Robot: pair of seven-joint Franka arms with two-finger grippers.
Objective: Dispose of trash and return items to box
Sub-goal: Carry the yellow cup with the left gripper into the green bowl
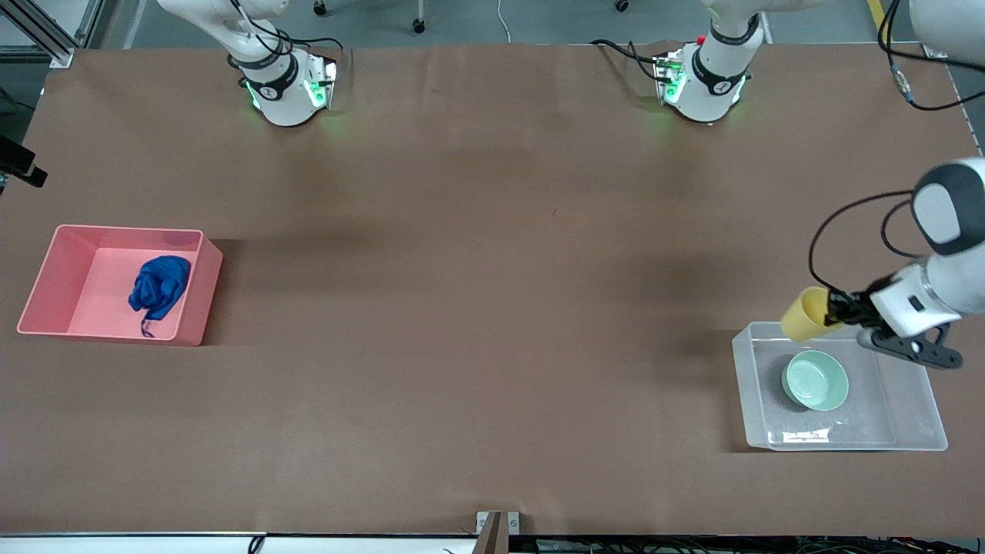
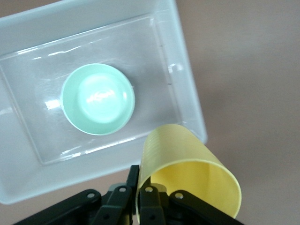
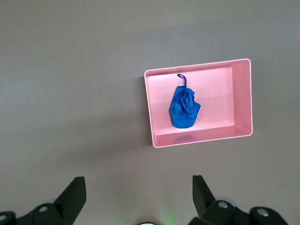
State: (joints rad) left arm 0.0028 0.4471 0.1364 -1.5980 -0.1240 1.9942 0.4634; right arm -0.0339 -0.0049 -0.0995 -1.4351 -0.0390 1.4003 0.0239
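My left gripper [image 1: 835, 308] is shut on the rim of the yellow cup [image 1: 804, 314], holding it tilted in the air over the corner of the clear box [image 1: 740, 362]. In the left wrist view the fingers [image 2: 140, 185] pinch the cup's wall [image 2: 187, 168]. The mint-green bowl [image 1: 816, 380] sits upright in the box; it also shows in the left wrist view [image 2: 97, 99]. The deep-blue wad [image 1: 159, 285] with its string lies in the pink bin [image 1: 46, 269]. My right gripper [image 3: 138, 180] is open and empty, high over the table; the wad [image 3: 184, 108] shows below it.
The pink bin [image 3: 241, 98] stands at the right arm's end of the table, the clear box [image 2: 192, 93] at the left arm's end. Both arm bases stand along the table's top edge. Bare brown table lies between the bin and the box.
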